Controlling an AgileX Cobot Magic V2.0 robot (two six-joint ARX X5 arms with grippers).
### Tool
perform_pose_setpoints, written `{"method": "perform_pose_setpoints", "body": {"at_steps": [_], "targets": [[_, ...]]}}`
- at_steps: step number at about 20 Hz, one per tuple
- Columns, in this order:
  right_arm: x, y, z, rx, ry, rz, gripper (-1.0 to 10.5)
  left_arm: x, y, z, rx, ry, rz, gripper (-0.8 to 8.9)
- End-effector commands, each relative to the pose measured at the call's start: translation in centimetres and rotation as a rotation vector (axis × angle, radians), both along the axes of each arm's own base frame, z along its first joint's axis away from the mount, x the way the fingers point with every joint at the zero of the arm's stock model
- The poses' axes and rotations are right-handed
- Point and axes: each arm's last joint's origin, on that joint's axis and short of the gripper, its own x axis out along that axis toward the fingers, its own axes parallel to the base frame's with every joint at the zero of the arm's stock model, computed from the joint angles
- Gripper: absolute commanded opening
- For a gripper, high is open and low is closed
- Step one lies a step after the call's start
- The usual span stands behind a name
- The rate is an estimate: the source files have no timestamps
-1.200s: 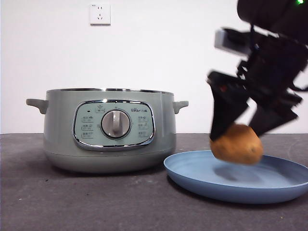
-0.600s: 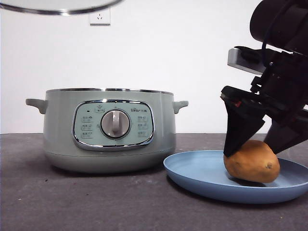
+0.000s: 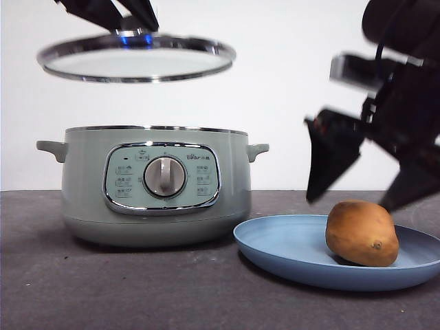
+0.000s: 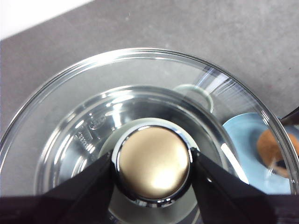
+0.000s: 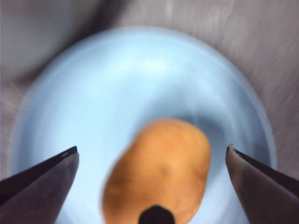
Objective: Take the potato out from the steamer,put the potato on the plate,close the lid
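The golden-brown potato (image 3: 361, 233) lies on the light-blue plate (image 3: 289, 251), right of the sage-green steamer (image 3: 155, 185). My right gripper (image 3: 361, 189) is open and hangs just above the potato, apart from it; the right wrist view shows the potato (image 5: 159, 170) on the plate (image 5: 93, 102) between the wide jaws of the right gripper (image 5: 152, 158). My left gripper (image 3: 127, 14) is shut on the knob of the glass lid (image 3: 136, 58), held level above the open steamer. The left wrist view shows the left gripper (image 4: 153, 165) with its jaws on the chrome-topped knob (image 4: 154, 163).
The steamer and plate stand on a dark grey table (image 3: 103, 289). A white wall with a socket (image 3: 143, 20) is behind. Through the lid, the left wrist view shows the plate (image 4: 243, 140) and potato (image 4: 275, 149) below.
My right gripper has opened, let go of the potato on the plate and risen. The lid, held by my left gripper, has come down into view above the steamer.
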Motion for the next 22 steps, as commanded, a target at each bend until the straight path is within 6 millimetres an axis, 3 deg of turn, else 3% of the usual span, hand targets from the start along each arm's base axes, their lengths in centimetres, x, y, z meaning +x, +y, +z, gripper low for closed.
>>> {"method": "perform_pose_setpoints", "body": {"at_steps": [1, 4, 8, 11, 17, 22], "targets": [[-0.4, -0.3, 2.8, 0.057, -0.102, -0.025, 5.4, 0.9, -0.6, -0.2, -0.005, -0.039, -0.024, -0.09], [-1.4, -0.8, 5.2, 0.093, -0.199, -0.045, 5.4, 1.7, -0.9, -1.0, 0.001, -0.025, -0.024, -0.09], [-4.0, -2.0, 9.8, 0.179, -0.382, -0.051, 5.4, 3.2, -1.5, -2.6, 0.011, 0.003, -0.024, -0.09], [-5.6, -2.9, 12.1, 0.188, -0.466, -0.087, 5.4, 3.9, -1.8, -3.5, 0.02, 0.026, -0.025, -0.09], [-7.2, -3.7, 14.3, 0.225, -0.54, -0.089, 5.4, 4.7, -2.4, -4.8, 0.032, 0.053, -0.031, -0.09], [-7.3, -3.7, 14.4, 0.227, -0.542, -0.089, 5.4, 5.0, -2.4, -5.2, 0.048, 0.058, -0.015, -0.09]]}}
